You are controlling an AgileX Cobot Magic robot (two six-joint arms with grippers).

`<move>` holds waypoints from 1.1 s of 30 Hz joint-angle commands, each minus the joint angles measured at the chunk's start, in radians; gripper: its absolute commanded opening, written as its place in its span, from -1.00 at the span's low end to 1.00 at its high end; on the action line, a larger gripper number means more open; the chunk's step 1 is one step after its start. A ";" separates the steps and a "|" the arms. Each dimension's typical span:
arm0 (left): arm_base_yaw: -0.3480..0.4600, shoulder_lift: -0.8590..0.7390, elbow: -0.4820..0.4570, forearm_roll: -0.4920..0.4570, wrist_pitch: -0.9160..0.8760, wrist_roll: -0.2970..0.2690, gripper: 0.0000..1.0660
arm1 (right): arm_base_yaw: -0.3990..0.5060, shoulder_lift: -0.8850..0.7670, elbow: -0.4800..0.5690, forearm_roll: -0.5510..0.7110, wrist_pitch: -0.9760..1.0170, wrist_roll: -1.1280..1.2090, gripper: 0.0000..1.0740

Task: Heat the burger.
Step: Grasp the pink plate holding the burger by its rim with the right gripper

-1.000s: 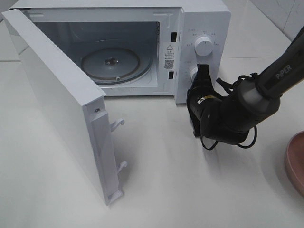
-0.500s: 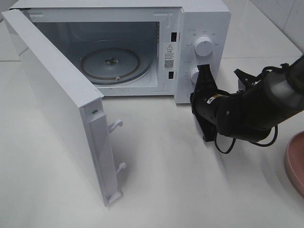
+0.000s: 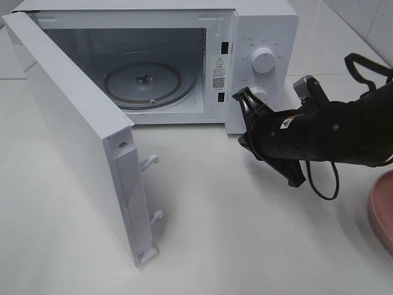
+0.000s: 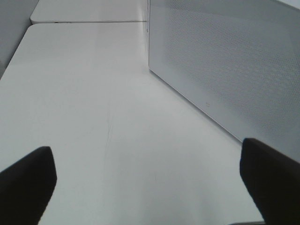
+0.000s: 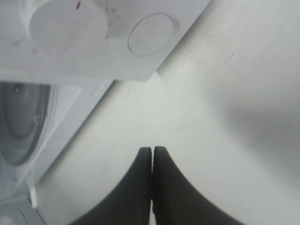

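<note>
A white box-shaped microwave oven (image 3: 264, 24) is set at the far side of a white table top (image 3: 245, 246). Its hinged white door (image 3: 67, 123) is swung wide open toward the near left. The round glass turntable (image 3: 144, 83) inside is seen to be bare.

The burger is not shown in any view, so its place cannot be told. Only a sliver of a round pink plate (image 3: 384, 209) is seen at the right edge of the scene, and nothing is seen on that sliver.

The black right gripper (image 5: 152, 157) is held just in front of the oven's control panel, near the lower white dial (image 3: 261, 93). Its fingers are pressed together on nothing. The left gripper (image 4: 147, 180) is spread wide and empty above bare table, beside a white perforated panel (image 4: 225, 61). It is outside the high view.

The coming move is judged to be the fetching of the burger. If the burger lies by the pink plate, it is to be sought to the right and nearer than the right gripper. The right arm would then be the closer one. The fingers would have to be opened first. No long axis can be judged for a thing out of sight.
</note>
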 commanded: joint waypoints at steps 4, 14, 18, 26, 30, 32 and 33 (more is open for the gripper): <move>0.003 -0.016 -0.001 -0.009 -0.008 -0.001 0.88 | -0.018 -0.093 0.003 -0.054 0.215 -0.262 -1.00; 0.003 -0.016 -0.001 -0.009 -0.008 -0.001 0.88 | -0.073 -0.230 0.003 -0.174 0.594 -0.588 -0.99; 0.003 -0.016 -0.001 -0.009 -0.008 -0.001 0.88 | -0.075 -0.302 0.003 -0.221 0.751 -0.692 -0.98; 0.003 -0.016 -0.001 -0.009 -0.008 -0.001 0.88 | -0.075 -0.401 0.003 -0.300 0.981 -0.797 -0.93; 0.003 -0.016 -0.001 -0.009 -0.008 -0.001 0.88 | -0.093 -0.442 0.003 -0.351 1.112 -0.801 -0.82; 0.003 -0.016 -0.001 -0.009 -0.008 -0.001 0.88 | -0.104 -0.448 0.003 -0.359 1.132 -0.802 -0.78; 0.003 -0.016 -0.001 -0.009 -0.008 -0.001 0.88 | -0.104 -0.448 0.003 -0.359 1.132 -0.802 -0.78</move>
